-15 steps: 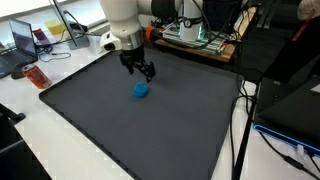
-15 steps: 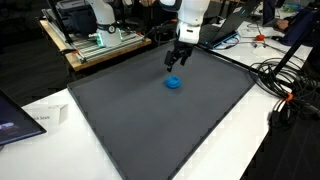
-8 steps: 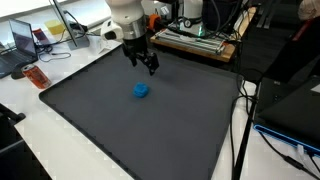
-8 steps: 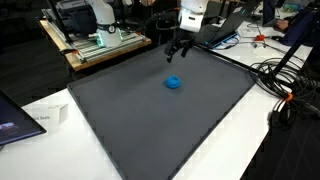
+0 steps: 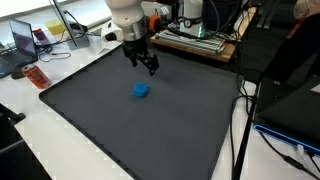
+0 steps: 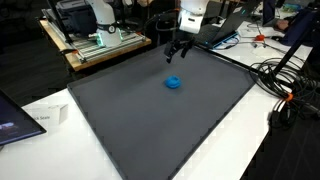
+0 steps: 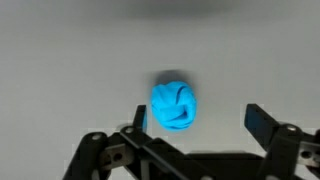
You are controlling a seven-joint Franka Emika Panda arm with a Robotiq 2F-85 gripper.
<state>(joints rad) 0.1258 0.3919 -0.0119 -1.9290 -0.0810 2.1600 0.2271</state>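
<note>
The claw (image 5: 146,66) hangs in the air over the back part of a big dark grey mat (image 5: 130,135), & its two fingers are spread wide apart w/ nothing between them. A small blue ball (image 5: 141,90) (it looks scrunched up, can't tell what it's made of) lies on the mat near the middle, below the claw & a bit toward the front, not touching it. Both exterior views show this: claw (image 6: 176,52) up high, ball (image 6: 174,82) alone on the mat (image 6: 150,125). In the wrist view the ball (image 7: 173,105) sits on plain grey, just past the claw (image 7: 197,118), nearer one finger than the other. Off the mat, in an exterior view, an orange thing (image 5: 36,76) lies on the white table by the corner, & a laptop (image 5: 25,40) stands farther back.
</note>
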